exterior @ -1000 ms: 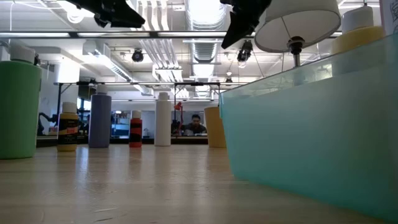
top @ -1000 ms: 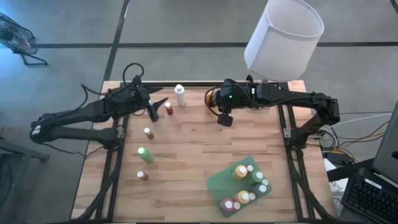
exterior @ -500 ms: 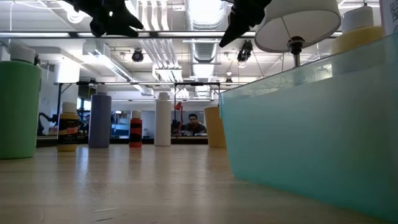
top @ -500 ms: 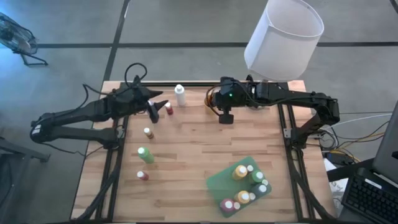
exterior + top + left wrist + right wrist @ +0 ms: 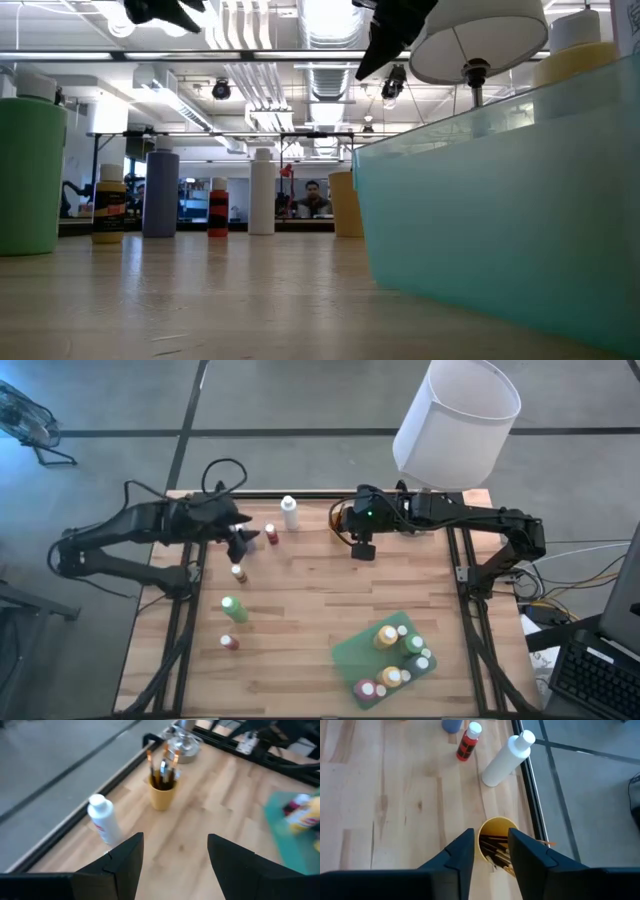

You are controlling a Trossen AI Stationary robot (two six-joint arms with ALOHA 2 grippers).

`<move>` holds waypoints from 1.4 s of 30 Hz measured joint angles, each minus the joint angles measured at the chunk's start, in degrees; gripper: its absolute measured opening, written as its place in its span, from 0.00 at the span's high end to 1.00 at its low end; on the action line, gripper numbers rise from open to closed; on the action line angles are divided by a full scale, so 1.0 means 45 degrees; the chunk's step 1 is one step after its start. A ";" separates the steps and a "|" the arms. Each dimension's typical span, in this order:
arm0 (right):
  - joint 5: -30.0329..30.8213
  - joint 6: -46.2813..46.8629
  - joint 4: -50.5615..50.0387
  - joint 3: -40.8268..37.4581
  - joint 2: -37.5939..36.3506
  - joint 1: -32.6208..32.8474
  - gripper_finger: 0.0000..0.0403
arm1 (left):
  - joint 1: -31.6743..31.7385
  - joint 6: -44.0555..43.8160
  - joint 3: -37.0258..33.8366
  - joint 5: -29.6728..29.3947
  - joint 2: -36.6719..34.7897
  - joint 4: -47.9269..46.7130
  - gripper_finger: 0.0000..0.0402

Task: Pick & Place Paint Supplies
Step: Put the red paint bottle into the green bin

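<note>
Holding still, right hand hovers over brush cup.

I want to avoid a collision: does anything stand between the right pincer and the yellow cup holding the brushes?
Nothing visible does. The right pincer hangs right above the round yellow cup of dark-handled brushes, fingers parted.

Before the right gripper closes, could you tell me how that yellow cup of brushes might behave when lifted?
The yellow cup looks rigid and light, so it should lift easily. The brushes stand loose and lean above its rim, so tilting may spill them. The right gripper hovers just above the cup, jaws slightly apart.
</note>
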 joint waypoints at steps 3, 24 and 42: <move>-0.0003 0.0066 -0.0091 0.0000 -0.0003 0.0000 0.67 | -0.1445 -0.1142 0.0906 -0.0745 0.0315 -0.1076 0.44; 0.0007 0.0444 0.0077 0.0000 -0.0003 0.0000 0.49 | -1.0590 -1.4046 0.2956 -0.2251 0.3415 -0.7108 0.44; 0.0002 0.0439 0.0235 0.0000 0.0279 0.0000 0.40 | -1.2393 -1.9520 0.2926 0.1017 0.5796 -0.7476 0.44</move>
